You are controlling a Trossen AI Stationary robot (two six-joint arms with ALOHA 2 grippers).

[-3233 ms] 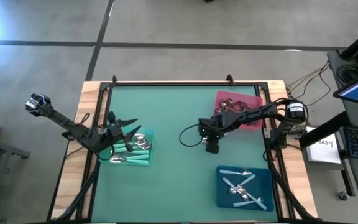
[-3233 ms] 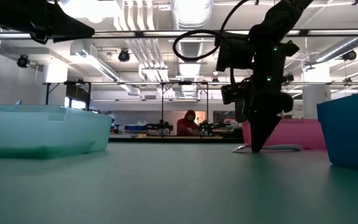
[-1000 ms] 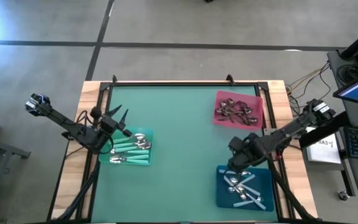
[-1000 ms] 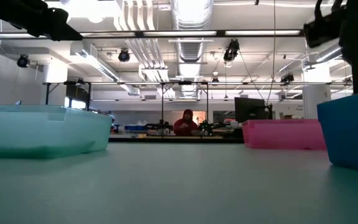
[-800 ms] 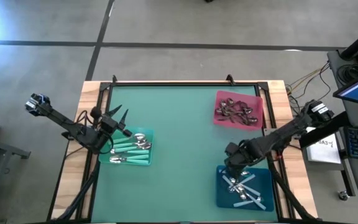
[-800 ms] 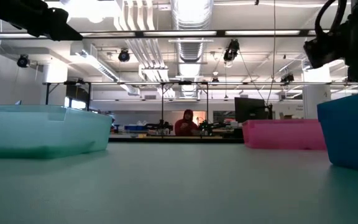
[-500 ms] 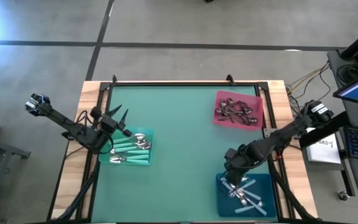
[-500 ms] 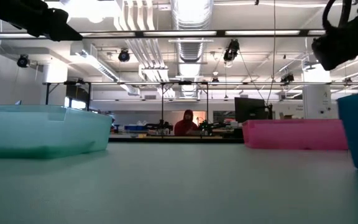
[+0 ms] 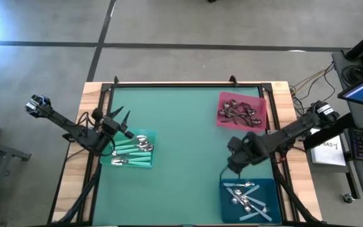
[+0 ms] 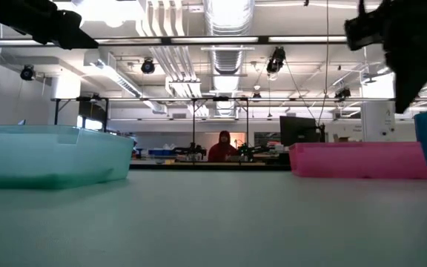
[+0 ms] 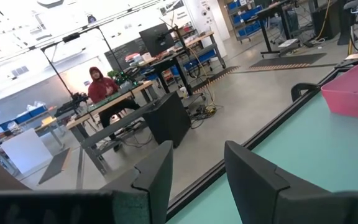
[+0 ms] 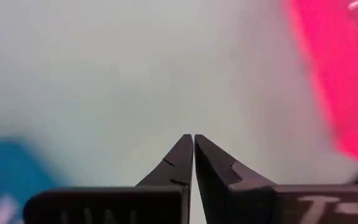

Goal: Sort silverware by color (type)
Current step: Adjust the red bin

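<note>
Spoons (image 9: 244,197) in blue tray (image 9: 227,205); right hand (image 9: 233,169) pressed together, empty; left hand (image 9: 120,120) spread.

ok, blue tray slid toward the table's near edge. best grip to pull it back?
Judging by the high view: pinch the blue tray's upright rim on the side facing the shut right gripper, coming from above. That wall has a spoon along its inside; pale blue spoons fill the middle.
</note>
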